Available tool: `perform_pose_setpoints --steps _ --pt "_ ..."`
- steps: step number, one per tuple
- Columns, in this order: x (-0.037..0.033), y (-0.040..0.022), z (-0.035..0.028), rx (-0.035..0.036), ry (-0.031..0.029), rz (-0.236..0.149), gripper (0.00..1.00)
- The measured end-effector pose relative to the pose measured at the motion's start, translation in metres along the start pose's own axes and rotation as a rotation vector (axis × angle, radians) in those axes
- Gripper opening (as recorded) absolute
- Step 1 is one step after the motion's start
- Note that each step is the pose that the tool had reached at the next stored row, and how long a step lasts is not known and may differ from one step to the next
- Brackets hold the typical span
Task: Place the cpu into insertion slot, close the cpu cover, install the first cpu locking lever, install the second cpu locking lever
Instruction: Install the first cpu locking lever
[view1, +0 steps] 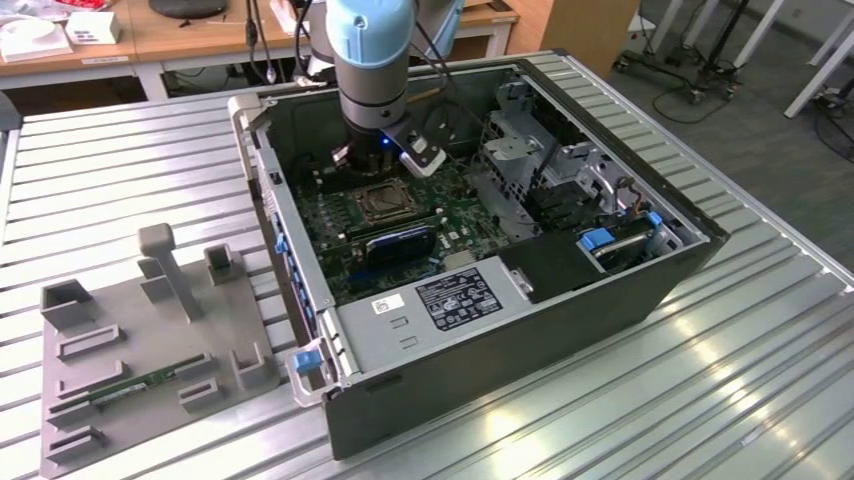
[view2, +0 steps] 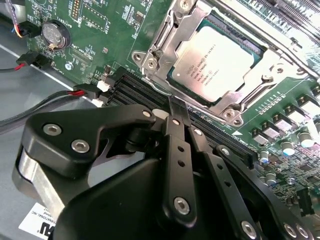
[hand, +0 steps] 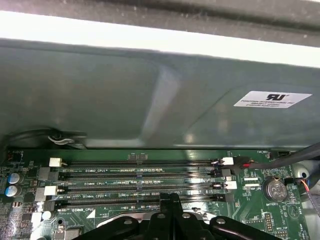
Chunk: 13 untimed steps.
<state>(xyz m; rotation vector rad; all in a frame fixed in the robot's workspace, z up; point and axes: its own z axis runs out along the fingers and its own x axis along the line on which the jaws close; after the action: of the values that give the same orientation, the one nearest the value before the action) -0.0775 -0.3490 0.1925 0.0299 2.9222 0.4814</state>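
1. Hovering inside the case (view1: 667, 270), our gripper (view2: 176, 111) has its jaws pressed together, holding nothing.
2. We see the cpu (view2: 216, 62) seated in the slot (view2: 252, 47), with the cover (view2: 165, 35) closed around it.
3. Our jaws sit just beside the cover's edge, over the memory slots (hand: 140, 186).

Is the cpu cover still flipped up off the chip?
No: in the second wrist view the cpu cover lies flat around the seated cpu.
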Motion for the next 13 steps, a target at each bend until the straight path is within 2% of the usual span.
perform_pose_setpoints --steps 13 --pt "0.0004 -0.001 0.002 0.0 -0.0004 0.0 0.11"
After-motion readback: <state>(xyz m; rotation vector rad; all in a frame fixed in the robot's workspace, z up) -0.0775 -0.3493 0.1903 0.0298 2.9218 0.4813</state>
